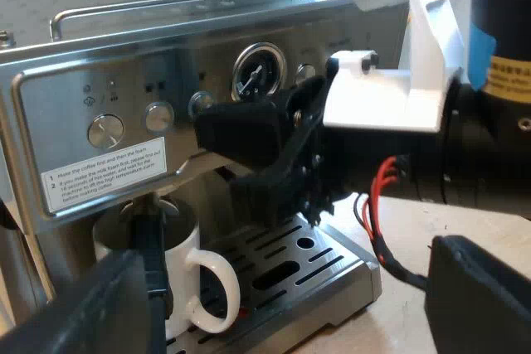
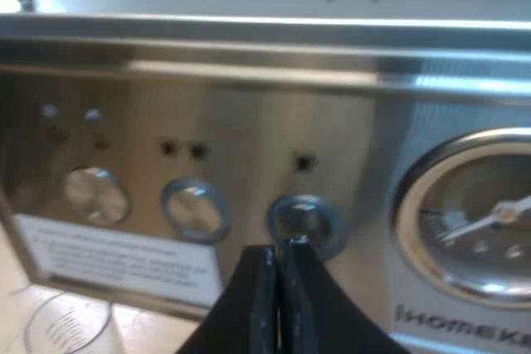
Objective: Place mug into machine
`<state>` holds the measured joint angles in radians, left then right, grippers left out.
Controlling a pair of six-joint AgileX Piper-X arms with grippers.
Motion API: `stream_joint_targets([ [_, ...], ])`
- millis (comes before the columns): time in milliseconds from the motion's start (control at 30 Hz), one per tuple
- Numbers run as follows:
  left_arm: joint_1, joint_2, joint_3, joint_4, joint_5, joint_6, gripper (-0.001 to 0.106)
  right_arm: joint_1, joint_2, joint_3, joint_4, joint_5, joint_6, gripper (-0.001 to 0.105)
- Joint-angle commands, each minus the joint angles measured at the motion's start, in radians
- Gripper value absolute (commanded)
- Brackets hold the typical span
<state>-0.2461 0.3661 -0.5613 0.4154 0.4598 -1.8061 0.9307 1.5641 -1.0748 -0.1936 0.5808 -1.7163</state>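
My left gripper (image 1: pixel 282 288) is open, its two black fingers set wide apart and holding nothing. It faces the front of the espresso machine (image 1: pixel 75 97). Between those fingers I see the white mug (image 1: pixel 181 246). It stands upright on the slotted drip tray (image 1: pixel 332 267), under the machine's front panel and below the white instruction label (image 1: pixel 104 176), with its loop handle turned outward over the grate. The holder's dark handle (image 1: pixel 152 254) crosses in front of the mug's body.

My right gripper (image 2: pixel 280 248) is shut, finger against finger with nothing between them. Its tips are at a round button (image 2: pixel 305 225) on the panel, between another round button (image 2: pixel 195 209) and the pressure gauge (image 2: pixel 481 213). I cannot tell whether the tips press the button or only touch it. A metal dial (image 2: pixel 95 194) sits farther along the same row.
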Motion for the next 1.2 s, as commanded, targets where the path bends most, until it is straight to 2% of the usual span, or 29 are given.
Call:
stream_joint_targets([
  [33,-0.007,0.002,-0.009,-0.018,0.009,-0.019,0.070,-0.022,-0.007,-0.010,-0.013,0.003,-0.014,0.000],
  [533,-0.007,0.002,-0.009,-0.018,0.009,-0.019,0.070,-0.041,-0.007,-0.010,-0.011,-0.022,-0.014,0.000],
  [667,-0.007,0.002,-0.009,-0.016,0.036,-0.019,0.070,-0.032,-0.016,-0.010,0.010,-0.025,-0.014,0.000],
  [700,-0.007,0.002,-0.012,-0.006,0.053,-0.021,0.070,-0.028,-0.025,-0.010,0.028,-0.026,-0.014,0.000],
  [867,-0.007,0.002,-0.046,0.084,0.054,-0.015,0.070,0.008,-0.085,-0.010,0.161,-0.026,-0.014,0.003],
  [967,-0.007,0.002,-0.062,0.100,0.054,-0.007,0.070,0.028,-0.125,-0.010,0.242,-0.026,-0.014,0.021],
  [1033,-0.007,0.002,-0.066,0.098,0.054,-0.007,0.070,0.039,-0.154,-0.010,0.296,-0.024,-0.014,0.046],
  [1067,-0.007,0.002,-0.066,0.098,0.054,-0.007,0.070,0.041,-0.164,-0.010,0.311,-0.024,-0.014,0.053],
  [1133,-0.007,0.002,-0.066,0.103,0.054,-0.007,0.070,0.041,-0.193,-0.010,0.359,-0.024,-0.008,0.078],
  [1200,-0.007,0.002,-0.066,0.105,0.054,-0.007,0.070,0.041,-0.218,-0.010,0.400,-0.029,-0.008,0.090],
])
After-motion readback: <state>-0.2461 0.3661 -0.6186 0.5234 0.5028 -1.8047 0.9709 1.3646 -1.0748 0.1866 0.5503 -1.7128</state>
